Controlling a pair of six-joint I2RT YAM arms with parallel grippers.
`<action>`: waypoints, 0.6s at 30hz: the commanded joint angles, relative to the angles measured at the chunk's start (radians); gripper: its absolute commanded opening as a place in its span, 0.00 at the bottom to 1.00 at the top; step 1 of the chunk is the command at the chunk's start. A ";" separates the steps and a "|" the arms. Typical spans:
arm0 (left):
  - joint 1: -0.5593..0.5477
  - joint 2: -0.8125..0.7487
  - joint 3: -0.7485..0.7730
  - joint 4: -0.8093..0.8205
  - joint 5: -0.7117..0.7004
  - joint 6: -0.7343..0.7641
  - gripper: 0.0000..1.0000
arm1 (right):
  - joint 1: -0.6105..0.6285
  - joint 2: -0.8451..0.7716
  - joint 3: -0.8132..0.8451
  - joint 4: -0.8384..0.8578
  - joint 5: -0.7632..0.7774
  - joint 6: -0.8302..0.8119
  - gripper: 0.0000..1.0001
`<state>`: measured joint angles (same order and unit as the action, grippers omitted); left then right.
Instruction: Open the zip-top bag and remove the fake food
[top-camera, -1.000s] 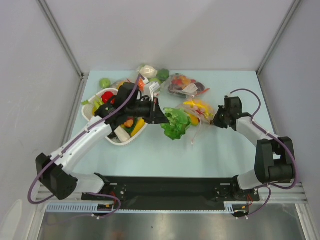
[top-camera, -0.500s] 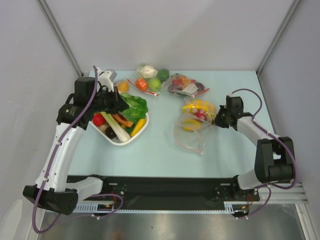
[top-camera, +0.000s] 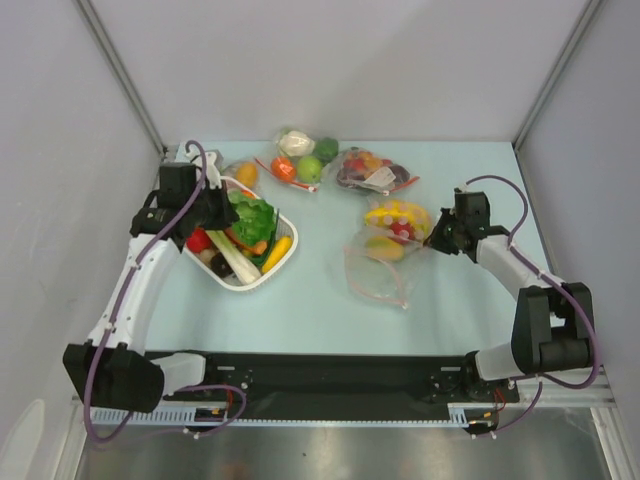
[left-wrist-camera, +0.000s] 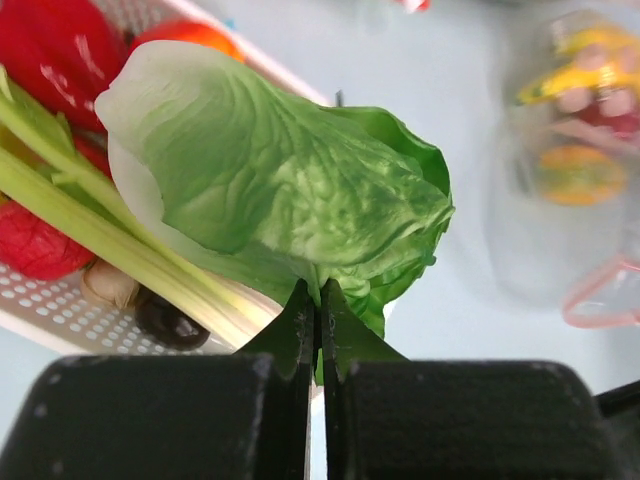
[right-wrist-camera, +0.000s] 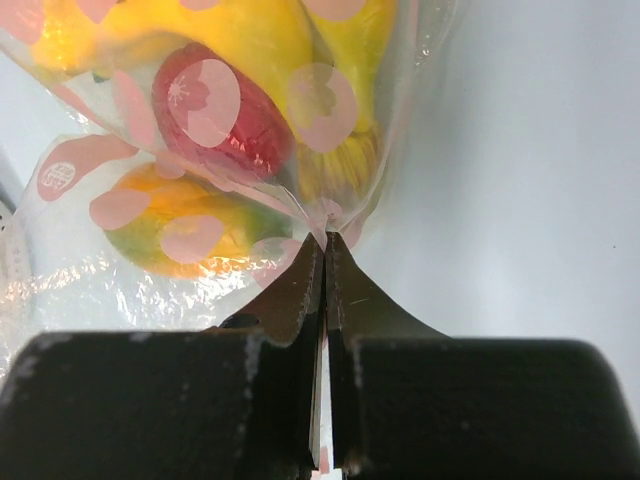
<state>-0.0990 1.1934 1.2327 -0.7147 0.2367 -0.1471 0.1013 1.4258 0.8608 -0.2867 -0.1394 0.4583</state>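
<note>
Pale blue tabletop (top-camera: 320, 320) fills your overhead view. Your left pincer (top-camera: 226, 212) hangs over the white basket (top-camera: 262, 277) at the left, pressed together on the lettuce (top-camera: 253, 218). The leaf is above the vegetables there, and you cannot tell whether it touches them. Well to the right the bag (top-camera: 375, 275) lies flat with its pink zip strip toward you. The banana (top-camera: 398, 212), the orange-yellow fruit (top-camera: 385, 247) and the red piece (top-camera: 403, 229) are bunched in its far end. Your right pincer (top-camera: 433, 240) meets that end at its right edge. On the left wrist camera the two fingers (left-wrist-camera: 290, 335) nearly touch, pinching the lettuce by its lower edge. The leaf stands up before the lens, with the basket's red peppers (left-wrist-camera: 55, 50) and pale green leek (left-wrist-camera: 110, 235) behind it to the left and the bag blurred at the right. On the right wrist camera the fingers are closed to a sliver on a fold of the bag's clear, pink-dotted film. Just beyond the tips, inside the plastic, you see the red piece, with the banana to its right and the fruit below left.
</note>
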 joint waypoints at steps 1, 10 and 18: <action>0.013 0.017 -0.050 0.098 -0.068 0.017 0.00 | -0.003 -0.039 0.023 -0.008 -0.002 -0.006 0.00; 0.013 0.005 -0.171 0.173 -0.134 -0.016 0.00 | -0.003 -0.039 0.012 -0.009 -0.009 -0.009 0.00; 0.013 -0.006 -0.210 0.187 -0.125 -0.014 0.29 | -0.003 -0.041 0.020 -0.019 -0.014 -0.014 0.00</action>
<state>-0.0940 1.2228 1.0183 -0.5770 0.1246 -0.1513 0.1013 1.4113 0.8608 -0.3031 -0.1444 0.4576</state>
